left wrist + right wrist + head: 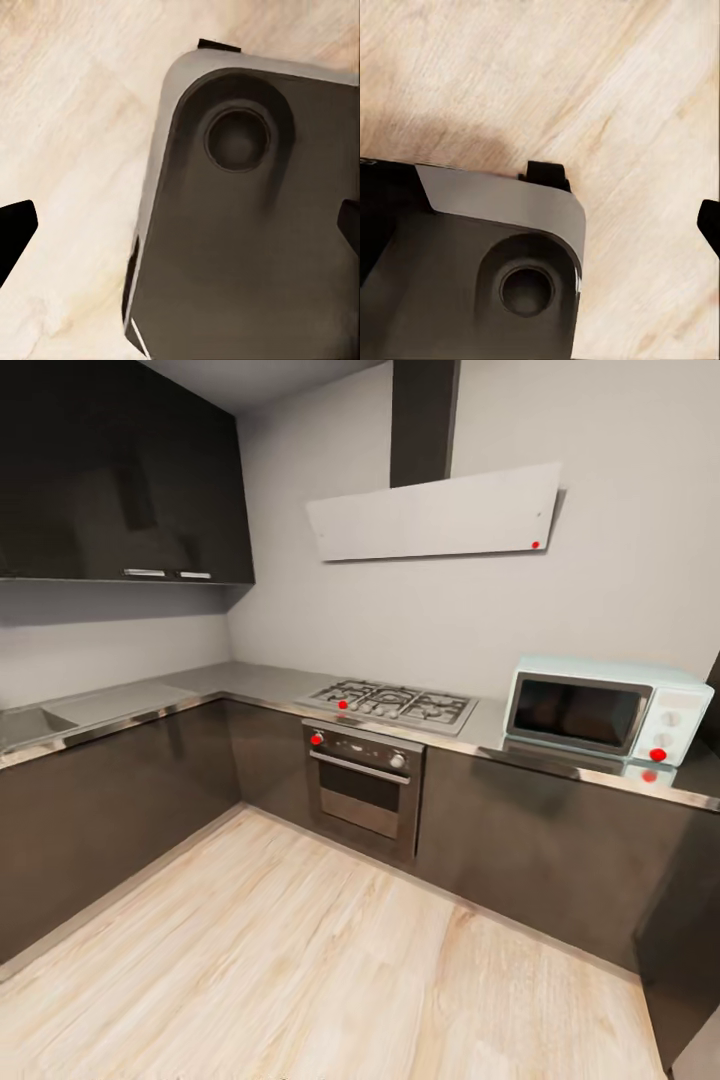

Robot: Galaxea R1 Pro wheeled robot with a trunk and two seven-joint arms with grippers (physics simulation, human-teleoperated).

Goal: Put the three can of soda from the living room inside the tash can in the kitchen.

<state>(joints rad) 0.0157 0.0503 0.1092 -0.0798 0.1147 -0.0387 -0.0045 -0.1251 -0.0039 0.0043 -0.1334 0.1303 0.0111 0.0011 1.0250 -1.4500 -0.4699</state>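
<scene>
I am in the kitchen, facing its corner of dark grey cabinets (130, 790). The soda cans and the trash can are out of view. My left gripper (180, 229) hangs open over my own dark base (247, 255) and the wooden floor, its black fingertips (15, 234) far apart with nothing between them. My right gripper (540, 232) also hangs above the base (472, 285). One black fingertip (710, 223) sits at the picture's far edge and the gap beside it is empty, so it looks open.
A steel worktop (250, 682) runs along two walls with a gas hob (392, 703), a built-in oven (362, 788) below and a pale blue microwave (605, 710). A white slanted hood (435, 515) hangs above. Light wood floor (320, 960) stretches ahead.
</scene>
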